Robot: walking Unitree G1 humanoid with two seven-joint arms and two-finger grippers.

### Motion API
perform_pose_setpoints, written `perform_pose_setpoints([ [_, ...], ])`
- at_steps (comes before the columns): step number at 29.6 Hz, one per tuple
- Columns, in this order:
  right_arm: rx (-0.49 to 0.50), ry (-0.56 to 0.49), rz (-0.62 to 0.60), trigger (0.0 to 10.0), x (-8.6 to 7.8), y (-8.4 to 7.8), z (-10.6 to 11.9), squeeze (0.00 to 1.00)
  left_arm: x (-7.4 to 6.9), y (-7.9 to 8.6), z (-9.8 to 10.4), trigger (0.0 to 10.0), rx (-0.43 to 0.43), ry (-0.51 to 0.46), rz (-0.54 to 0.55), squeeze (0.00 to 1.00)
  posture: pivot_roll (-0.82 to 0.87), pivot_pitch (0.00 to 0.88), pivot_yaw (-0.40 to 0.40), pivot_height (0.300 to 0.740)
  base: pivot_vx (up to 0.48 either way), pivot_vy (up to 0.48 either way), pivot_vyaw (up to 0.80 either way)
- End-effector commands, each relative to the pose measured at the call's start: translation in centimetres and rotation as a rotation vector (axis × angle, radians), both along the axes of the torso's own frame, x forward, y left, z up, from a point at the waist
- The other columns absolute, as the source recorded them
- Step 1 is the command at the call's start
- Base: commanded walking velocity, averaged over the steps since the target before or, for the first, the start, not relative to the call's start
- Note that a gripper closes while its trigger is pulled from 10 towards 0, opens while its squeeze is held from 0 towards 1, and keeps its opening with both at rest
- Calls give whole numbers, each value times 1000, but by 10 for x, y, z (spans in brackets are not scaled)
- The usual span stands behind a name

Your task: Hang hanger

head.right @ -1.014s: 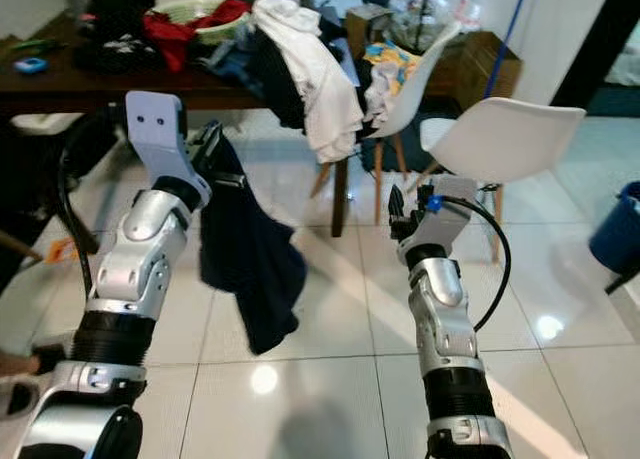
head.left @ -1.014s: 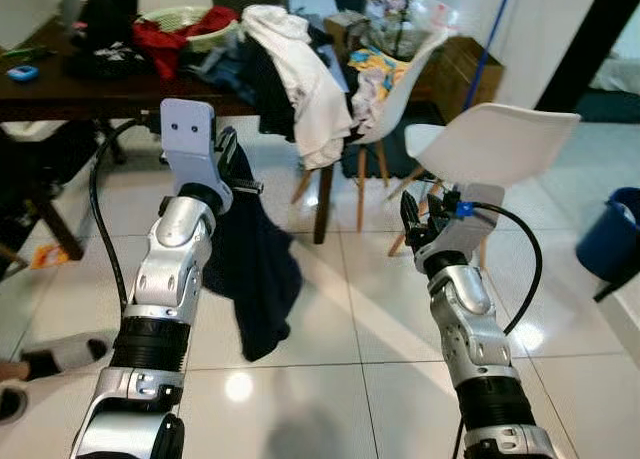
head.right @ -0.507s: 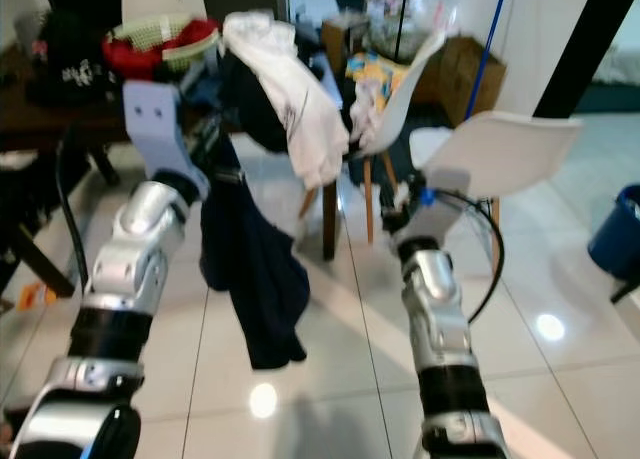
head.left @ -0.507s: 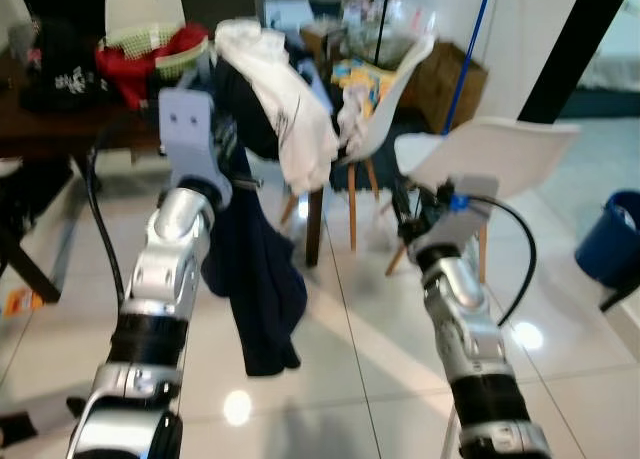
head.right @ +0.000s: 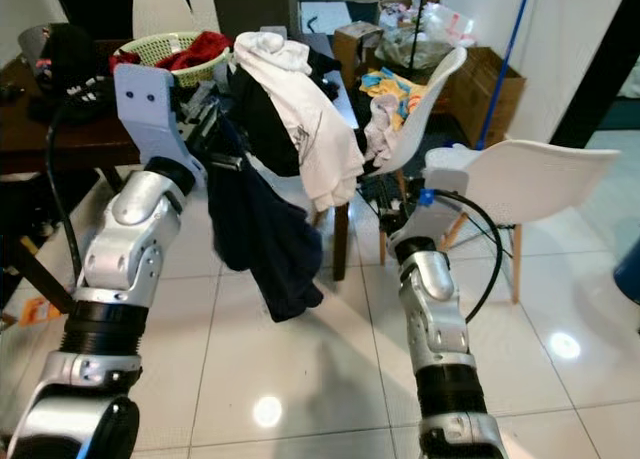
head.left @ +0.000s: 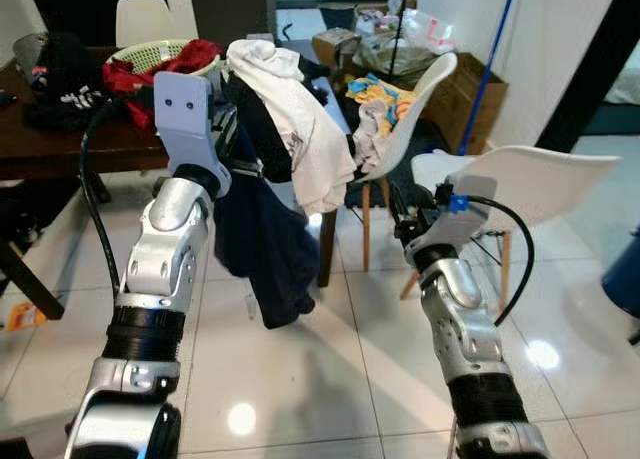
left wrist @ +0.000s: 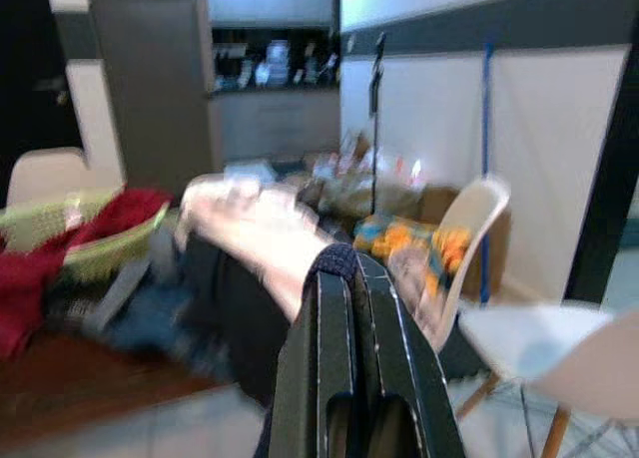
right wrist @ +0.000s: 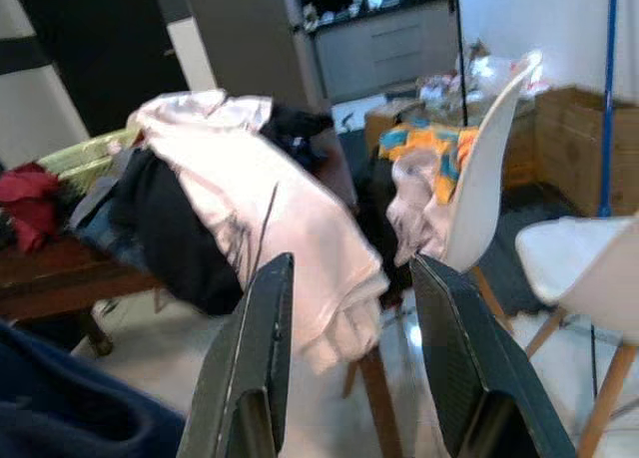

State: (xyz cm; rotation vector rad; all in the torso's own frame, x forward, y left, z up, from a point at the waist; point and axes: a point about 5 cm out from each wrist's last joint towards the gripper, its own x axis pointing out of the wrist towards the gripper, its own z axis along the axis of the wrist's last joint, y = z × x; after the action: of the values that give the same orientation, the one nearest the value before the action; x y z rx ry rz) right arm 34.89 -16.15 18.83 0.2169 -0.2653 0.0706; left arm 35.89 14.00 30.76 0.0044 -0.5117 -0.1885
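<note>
My left gripper (head.left: 230, 147) is raised in front of the table corner and is shut on a dark navy garment (head.left: 262, 241). The garment hangs down from the gripper towards the tiled floor. In the left wrist view the two black fingers (left wrist: 344, 338) are pressed together with dark cloth (left wrist: 335, 262) at their tips. A short thin bar (head.right: 226, 160) sticks out at the grip; it is part of the gripper, and no hanger is in sight. My right gripper (head.left: 404, 215) is held at mid height to the right, open and holding nothing, with its fingers (right wrist: 250, 378) well apart.
A dark wooden table (head.left: 60, 144) ahead carries a pile of clothes and a green basket (head.left: 150, 54). A white shirt (head.left: 300, 129) hangs over its corner. Two white chairs (head.left: 520, 179) (head.left: 415, 94) stand to the right, with a cardboard box (head.left: 470, 94) and a blue pole (head.left: 495, 54) behind them.
The view has moved closer to the table and sharpened. My left gripper still holds the dark garment, which now hangs nearer the table corner. The right gripper stays open.
</note>
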Motion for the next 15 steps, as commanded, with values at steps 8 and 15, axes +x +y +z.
perform_pose_setpoints([
  [8,27,-16,7,10000,-1,4,6,0,-3,6,37,10000,-6,-116,-12,0,52,83,-12,740,422,0,0],
  [15,132,-250,-70,10000,-12,-6,46,0,-8,1,54,10000,-6,-159,-46,0,43,86,-6,740,418,0,0],
])
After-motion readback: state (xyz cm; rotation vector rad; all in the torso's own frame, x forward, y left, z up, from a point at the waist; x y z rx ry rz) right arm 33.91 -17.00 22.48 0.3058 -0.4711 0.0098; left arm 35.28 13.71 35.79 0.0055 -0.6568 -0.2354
